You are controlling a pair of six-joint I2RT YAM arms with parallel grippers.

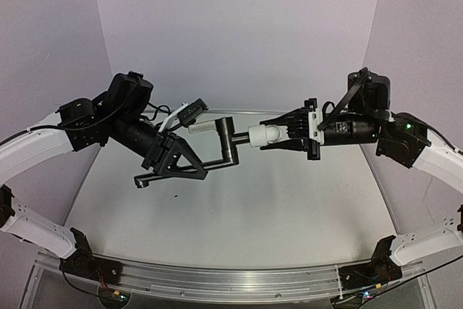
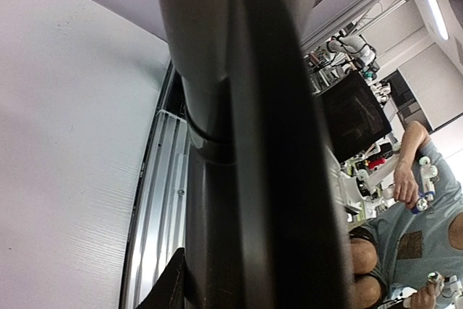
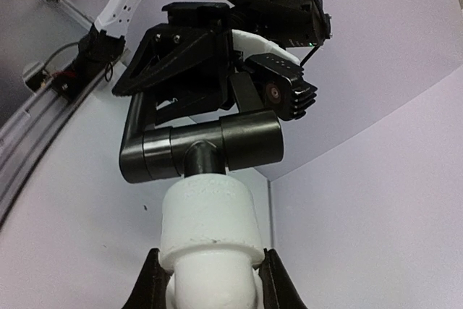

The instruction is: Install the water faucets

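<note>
The black faucet pipe (image 1: 217,162) hangs in mid-air over the table's middle, its bent end (image 1: 140,181) pointing left and its upright body (image 1: 228,141) on the right. My left gripper (image 1: 189,167) is shut on the pipe, which fills the left wrist view (image 2: 253,142). The white plastic fitting (image 1: 263,135) sits against a short stub on the faucet body. My right gripper (image 1: 281,134) is shut on it. In the right wrist view the fitting (image 3: 210,215) sits between my fingers (image 3: 153,284) and meets the black body (image 3: 202,148).
The grey table (image 1: 239,215) lies below both arms. An aluminium rail (image 1: 217,280) runs along the near edge. Purple walls (image 1: 239,27) close the back and sides. A monitor (image 2: 354,117) and a person (image 2: 412,236) are beyond the table.
</note>
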